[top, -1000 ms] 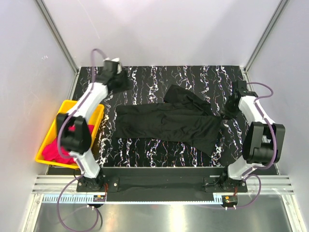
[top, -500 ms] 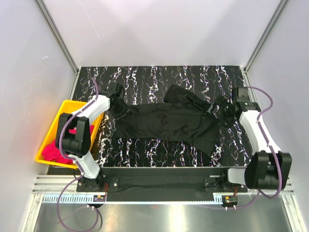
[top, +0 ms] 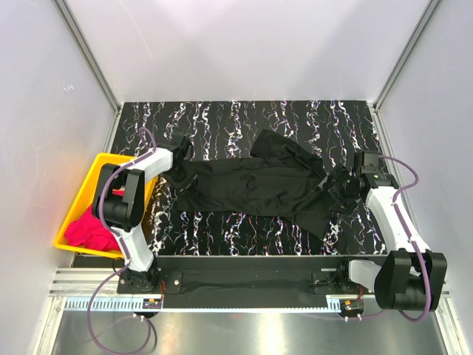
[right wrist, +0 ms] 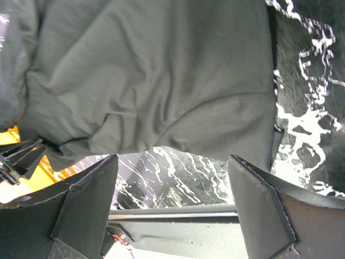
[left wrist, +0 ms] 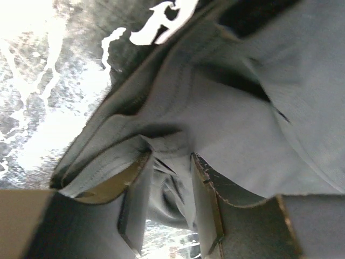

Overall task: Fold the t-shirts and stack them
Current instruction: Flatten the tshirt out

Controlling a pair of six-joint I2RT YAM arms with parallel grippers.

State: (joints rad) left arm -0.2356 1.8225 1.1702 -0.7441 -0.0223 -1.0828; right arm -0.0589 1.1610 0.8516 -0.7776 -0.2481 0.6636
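The black t-shirt [top: 255, 188] lies spread crosswise on the marbled table, rumpled, with one flap folded up at the back. My left gripper [top: 178, 158] is at the shirt's left end. In the left wrist view its fingers [left wrist: 133, 202] stand close together with a bunched fold of the black t-shirt [left wrist: 232, 124] pinched between them. My right gripper [top: 342, 183] hovers at the shirt's right end, open. In the right wrist view its fingers [right wrist: 89, 208] are far apart, with only table between them and the black t-shirt [right wrist: 151, 81] just beyond. The pink t-shirt [top: 89, 233] is crumpled in the tray.
A yellow tray [top: 81, 196] sits off the table's left edge, beside the left arm. Grey walls and metal posts close in the back and both sides. A black bar with both arm bases runs along the near edge.
My left gripper came down from the back left corner to the shirt's left end and narrowed onto the cloth. My right gripper let go of the shirt's right end and opened wide.
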